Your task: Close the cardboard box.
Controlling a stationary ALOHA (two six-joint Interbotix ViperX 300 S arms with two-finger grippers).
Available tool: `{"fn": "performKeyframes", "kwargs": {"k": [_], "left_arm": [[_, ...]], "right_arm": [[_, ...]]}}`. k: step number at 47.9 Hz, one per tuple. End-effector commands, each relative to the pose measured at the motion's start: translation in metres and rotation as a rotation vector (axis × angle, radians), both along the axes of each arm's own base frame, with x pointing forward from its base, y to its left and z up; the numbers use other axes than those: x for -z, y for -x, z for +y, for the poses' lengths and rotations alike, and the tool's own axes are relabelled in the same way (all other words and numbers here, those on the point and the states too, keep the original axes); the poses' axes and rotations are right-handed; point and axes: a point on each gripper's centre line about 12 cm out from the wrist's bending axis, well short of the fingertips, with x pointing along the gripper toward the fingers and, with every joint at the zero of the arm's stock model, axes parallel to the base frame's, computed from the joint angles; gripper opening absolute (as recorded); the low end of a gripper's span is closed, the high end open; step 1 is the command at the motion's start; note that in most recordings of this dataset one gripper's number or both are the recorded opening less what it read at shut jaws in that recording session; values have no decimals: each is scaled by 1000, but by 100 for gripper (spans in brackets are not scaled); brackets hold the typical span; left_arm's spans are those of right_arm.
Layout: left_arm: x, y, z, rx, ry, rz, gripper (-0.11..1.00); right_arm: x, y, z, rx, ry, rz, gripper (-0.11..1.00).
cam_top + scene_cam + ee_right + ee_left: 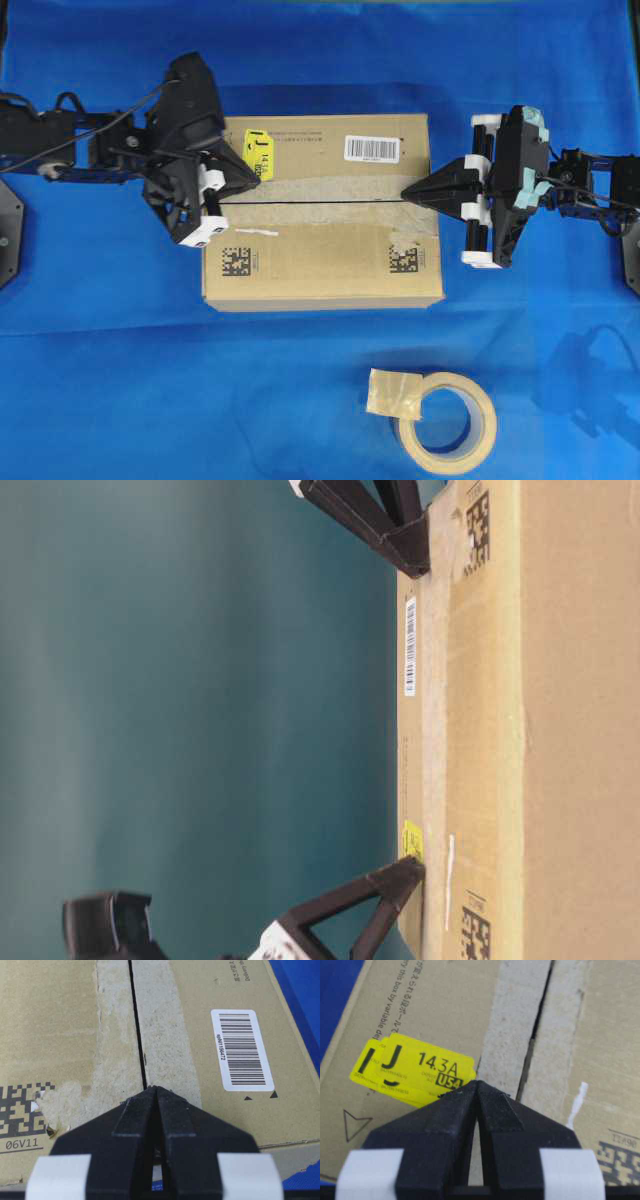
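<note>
Nearest in the overhead view, low and right: beige tape roll (448,422) on the blue cloth (100,400), well apart from the cardboard box (320,265) at centre; both long flaps down and meeting along a thin dark seam (320,202), so closing looks essentially done, nothing taped yet; left gripper (252,172) tip-down at the seam's left end beside the yellow sticker (259,153), right gripper (410,193) tip-down at the right end; both pairs of jaws pressed together on nothing.

Table-level view, turned on its side: carton top seen edge-on, flaps flat and level, one dark fingertip touching near the sticker (411,839), another near the white barcode label (409,645); no lifted flap visible.

Left wrist view: closed black tips over old pale tape residue (507,1035), narrow gap between flap edges just beside; doubled yellow label reading "14.3A".

Right wrist view: shut tips right at the seam's end; barcode label (242,1049) to one side, torn printed code (22,1112) to the other; brown corrugated surface worn, scuffed, flaps slightly parted but level.
</note>
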Motion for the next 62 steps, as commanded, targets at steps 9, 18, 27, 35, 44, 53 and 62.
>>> {"fn": "performKeyframes", "kwargs": {"k": [9,18,27,35,44,53,62], "left_arm": [[-12,18,-15,37,-52,-344,0],[-1,31,-19,48,-74,-455,0],[17,34,-20,60,-108,-468,0],[25,35,-21,80,-146,-478,0],[37,37,-22,81,-144,-453,0],[43,36,-21,80,-141,-432,0],[45,38,-21,80,-140,-427,0]], "right_arm": [[-8,-4,-2,5,2,-24,0],[-6,-6,-2,6,1,-20,0],[-6,-7,-2,5,2,-20,0],[-6,-7,-2,6,1,-20,0],[-6,-7,-2,6,1,-20,0],[-6,-7,-2,6,1,-20,0],[-6,-7,-2,6,1,-20,0]]}}
